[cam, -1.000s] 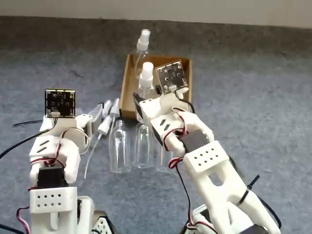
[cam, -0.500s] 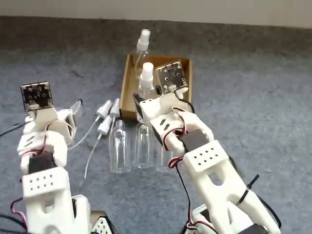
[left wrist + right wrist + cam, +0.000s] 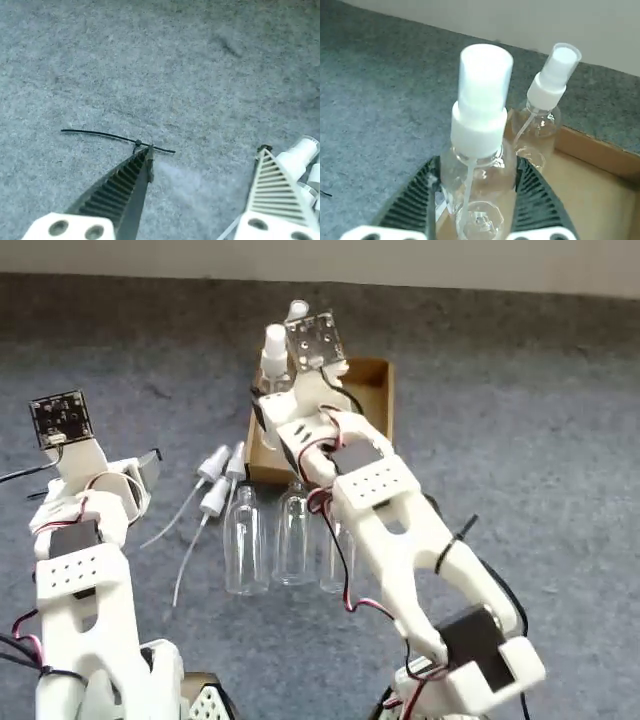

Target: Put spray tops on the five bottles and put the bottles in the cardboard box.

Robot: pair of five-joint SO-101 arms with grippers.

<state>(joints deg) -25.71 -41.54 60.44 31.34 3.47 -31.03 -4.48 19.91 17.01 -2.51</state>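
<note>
Your right gripper (image 3: 477,176) had its jaws closed round the belly of a capped bottle (image 3: 480,125), hanging it over the cardboard box (image 3: 387,400) right by the left wall. A second capped bottle (image 3: 545,107) stood in the far corner of the box, just beside the one you carried.

Your left gripper (image 3: 205,152) sat wide open and empty above the grey carpet (image 3: 150,60), with the loose spray tops (image 3: 215,480) lying near one jaw.

Three uncapped bottles (image 3: 245,540) waited in a row in front of the box, under your right forearm.

Here was the danger, as I judged it. Bring the bottle down too near that wall and it would catch the rim and topple on release. Drift it forward and it would clip its neighbour. Drop the elbow as you backed out and the row below could go over like skittles.
</note>
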